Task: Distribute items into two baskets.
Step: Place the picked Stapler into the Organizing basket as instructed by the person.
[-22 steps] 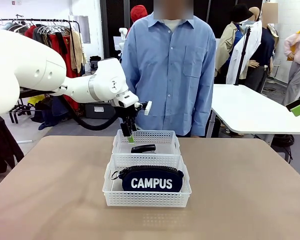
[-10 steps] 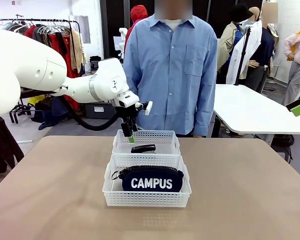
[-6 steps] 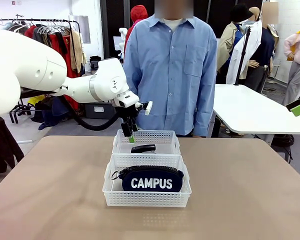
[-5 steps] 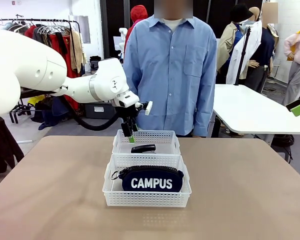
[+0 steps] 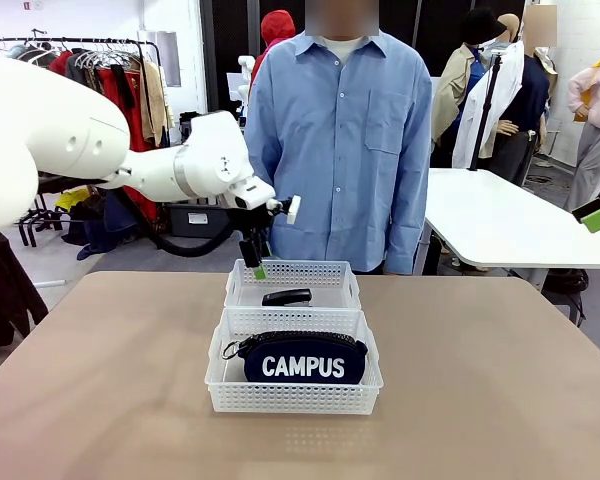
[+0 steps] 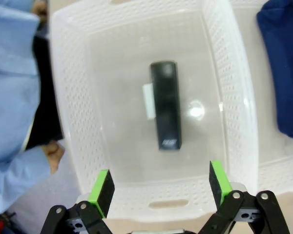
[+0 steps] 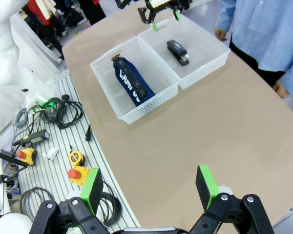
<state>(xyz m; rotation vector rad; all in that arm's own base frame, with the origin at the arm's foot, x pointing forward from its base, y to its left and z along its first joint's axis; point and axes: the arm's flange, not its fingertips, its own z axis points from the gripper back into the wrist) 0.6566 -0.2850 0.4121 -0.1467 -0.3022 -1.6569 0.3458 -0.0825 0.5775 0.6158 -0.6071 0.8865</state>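
— Baskets counted?
— Two shallow white perforated plastic ones are seen touching: the far basket (image 5: 293,284) holds one small black boxy stapler (image 5: 286,297), the near basket (image 5: 294,375) one navy fabric pouch (image 5: 300,358).
— Grippers?
— The left gripper (image 5: 253,263) is held open, empty, above the stapler. The right gripper (image 7: 151,191) is spread open, well apart.

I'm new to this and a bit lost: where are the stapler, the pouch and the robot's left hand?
stapler (image 6: 166,111): left wrist view, middle of its black top.
pouch (image 5: 302,366): front view, on the white lettering.
left hand (image 5: 255,262): front view, between its fingertips.
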